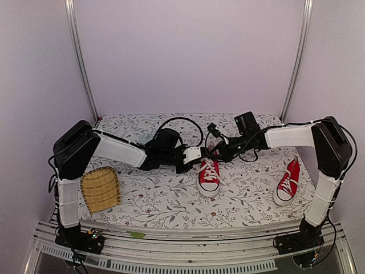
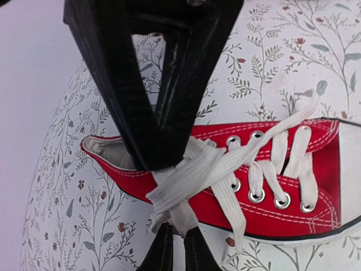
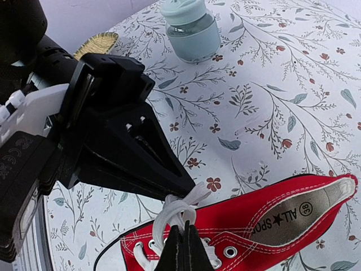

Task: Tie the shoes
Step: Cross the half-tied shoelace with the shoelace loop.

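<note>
One red shoe (image 1: 209,177) with white laces lies at the table's middle, toe toward the near edge. Both grippers meet over its lace area. My left gripper (image 2: 177,240) is slightly open around a flat end of the white lace (image 2: 192,175) that crosses the shoe's red side (image 2: 282,219). My right gripper (image 3: 185,226) is shut on a loop of lace (image 3: 169,217) just above the eyelets of the shoe (image 3: 282,226). The two grippers' tips almost touch. The other shoe (image 1: 287,182) lies alone at the right, near the right arm's base.
A woven bamboo mat (image 1: 100,189) lies at the left front of the flowered tablecloth. A pale teal jar (image 3: 194,31) stands behind the grippers toward the back. Metal posts and white walls enclose the table.
</note>
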{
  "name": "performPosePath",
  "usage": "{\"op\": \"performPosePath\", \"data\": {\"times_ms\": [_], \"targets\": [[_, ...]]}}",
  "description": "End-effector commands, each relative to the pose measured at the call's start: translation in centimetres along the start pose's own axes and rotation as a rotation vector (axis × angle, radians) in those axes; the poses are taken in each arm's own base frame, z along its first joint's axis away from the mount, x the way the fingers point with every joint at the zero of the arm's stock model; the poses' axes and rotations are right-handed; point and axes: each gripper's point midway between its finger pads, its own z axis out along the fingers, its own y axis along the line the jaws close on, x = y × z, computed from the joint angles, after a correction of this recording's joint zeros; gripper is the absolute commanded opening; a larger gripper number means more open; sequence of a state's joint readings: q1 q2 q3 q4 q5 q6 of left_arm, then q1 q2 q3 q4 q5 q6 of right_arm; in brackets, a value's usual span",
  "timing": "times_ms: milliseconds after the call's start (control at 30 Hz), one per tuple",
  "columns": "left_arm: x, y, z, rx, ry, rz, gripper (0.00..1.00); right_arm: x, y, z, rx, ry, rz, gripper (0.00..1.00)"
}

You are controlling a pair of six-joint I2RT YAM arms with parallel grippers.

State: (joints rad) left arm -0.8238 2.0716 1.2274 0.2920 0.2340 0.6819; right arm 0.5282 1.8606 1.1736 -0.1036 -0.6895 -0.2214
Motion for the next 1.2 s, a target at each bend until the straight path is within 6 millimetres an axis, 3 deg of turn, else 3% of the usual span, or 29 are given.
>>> {"op": "performPosePath", "data": {"times_ms": [0, 267, 500, 633, 767, 967, 1100, 1167], "targets": [[-1.6, -0.7, -0.9, 0.031, -0.034, 0.044, 0.16, -0.4, 0.1, -0.9, 0.014, -0.020, -0.007, 0.01], [-1.5, -0.5, -1.3, 0.021, -0.015, 0.077, 0.38, -0.1, -0.1, -1.3, 0.022, -0.017, -0.003, 0.01], [-0.6, -0.2, -0.3, -0.009, -0.001, 0.068, 0.44, 0.1, -0.4, -1.4, 0.021, -0.020, 0.007, 0.02], [0.0, 1.1, 0.2, -0.092, 0.008, 0.068, 0.44, -0.2, -0.6, -1.5, 0.027, -0.021, 0.010, 0.18], [0.3, 0.7, 0.6, -0.084, 0.001, 0.083, 0.41, 0.4, -0.4, -2.0, 0.050, -0.011, 0.023, 0.28], [0.9, -0.4, 0.8, -0.052, 0.000, 0.092, 0.37, 2.4, 1.1, -3.1, 0.077, 0.004, 0.053, 0.35], [1.2, -0.6, 0.9, -0.052, -0.007, 0.113, 0.28, 3.5, 2.4, -2.5, 0.066, 0.004, 0.045, 0.37], [1.1, -0.6, 0.9, -0.056, -0.010, 0.112, 0.19, 3.9, 2.2, -1.9, 0.078, 0.012, 0.051, 0.38]]}}
